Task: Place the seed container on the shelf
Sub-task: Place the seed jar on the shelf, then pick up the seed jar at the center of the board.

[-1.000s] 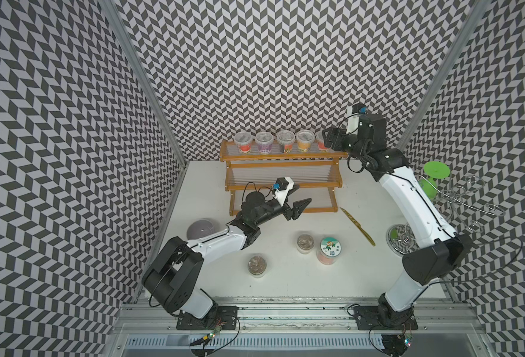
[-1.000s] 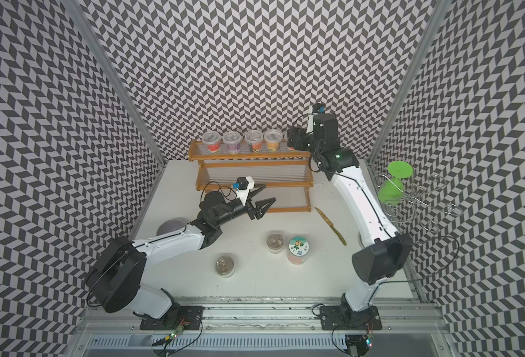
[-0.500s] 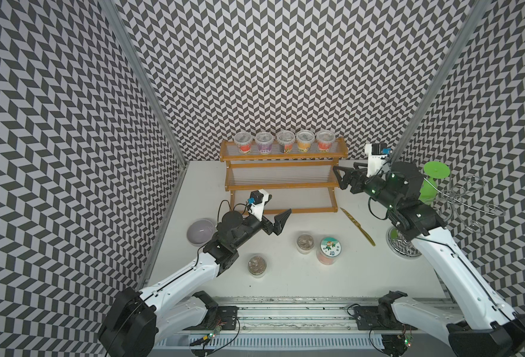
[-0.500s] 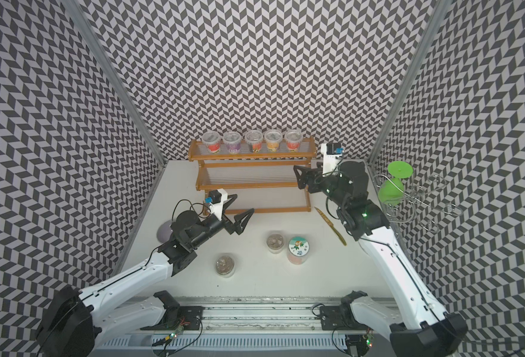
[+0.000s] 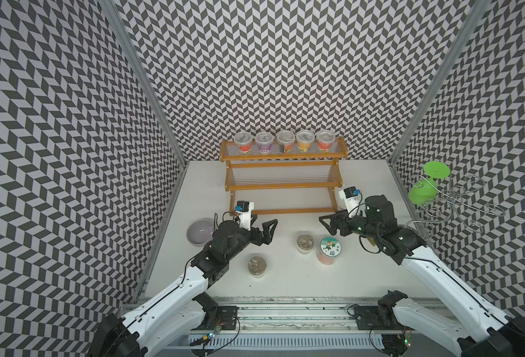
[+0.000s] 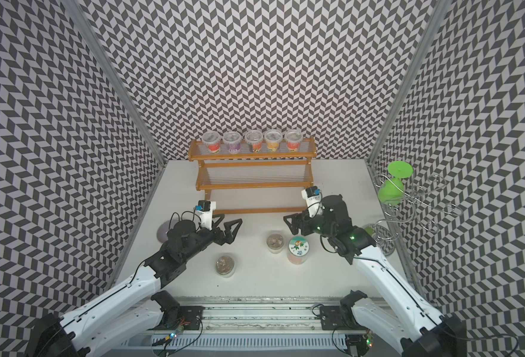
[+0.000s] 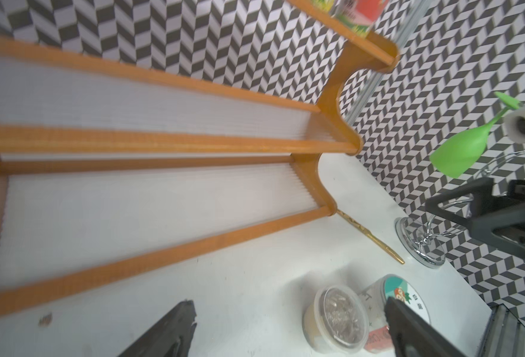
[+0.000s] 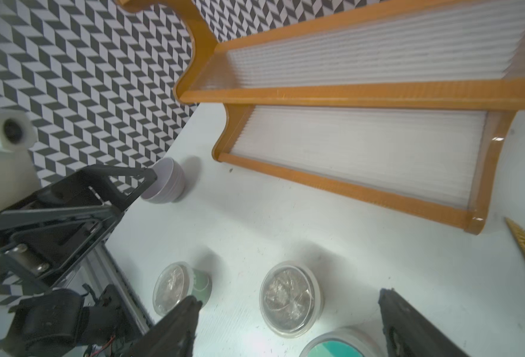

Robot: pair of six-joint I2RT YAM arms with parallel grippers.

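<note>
top views show two seed containers (image 5: 305, 243) standing on the table (image 5: 286, 287) in front of the shelf (image 5: 283, 185), one beside a teal-lidded jar (image 5: 329, 249); left jaws and right jaws gape wide above the table, gripping nothing.

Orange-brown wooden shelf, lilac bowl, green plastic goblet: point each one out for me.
Orange-brown wooden shelf (image 5: 283, 185): a top view, middle tier's front rail.
Lilac bowl (image 5: 199, 231): a top view, its inside.
Green plastic goblet (image 5: 421, 192): a top view, its cup.

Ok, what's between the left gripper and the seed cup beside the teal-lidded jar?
Nothing: only bare table lies between the left gripper and that seed cup, as both top views show.
</note>
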